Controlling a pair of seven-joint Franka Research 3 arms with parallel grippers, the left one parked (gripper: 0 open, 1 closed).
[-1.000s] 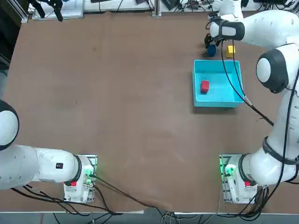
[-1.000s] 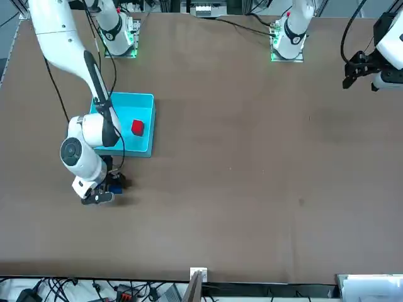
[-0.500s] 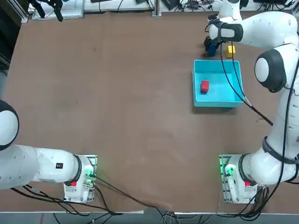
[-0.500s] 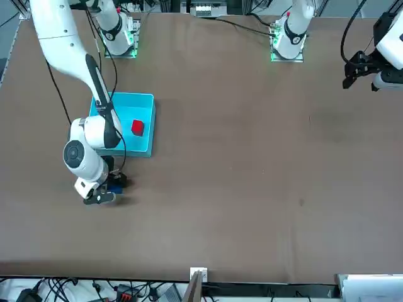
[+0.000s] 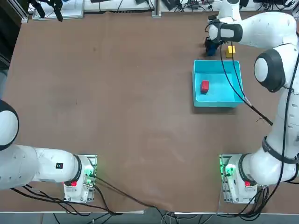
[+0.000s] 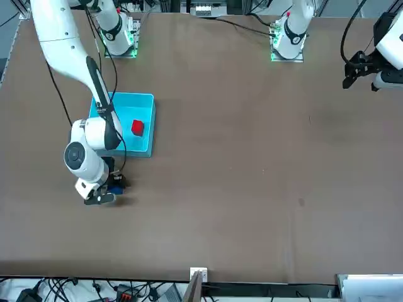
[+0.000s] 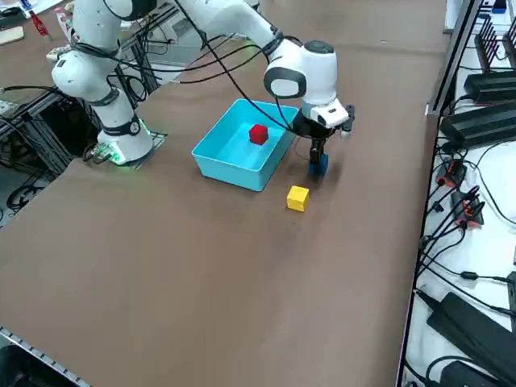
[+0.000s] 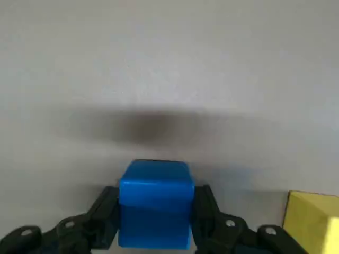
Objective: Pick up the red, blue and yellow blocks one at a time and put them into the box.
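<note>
While red block (image 5: 204,86) sits boxed, hand (image 8: 155,222) clamps blue block (image 8: 155,203)

Brown worktop (image 5: 117,102), bare over most of its area. Cable bundles (image 7: 451,201) and black equipment (image 7: 484,113) along one edge; more cables (image 6: 94,292) trail off the edge beside the arm bases.

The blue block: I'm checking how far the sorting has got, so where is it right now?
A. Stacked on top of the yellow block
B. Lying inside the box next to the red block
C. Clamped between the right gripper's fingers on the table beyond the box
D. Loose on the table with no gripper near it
C: the right gripper is shut on the blue block, outside the box, where only the red block lies; the yellow block sits apart on the table.
</note>
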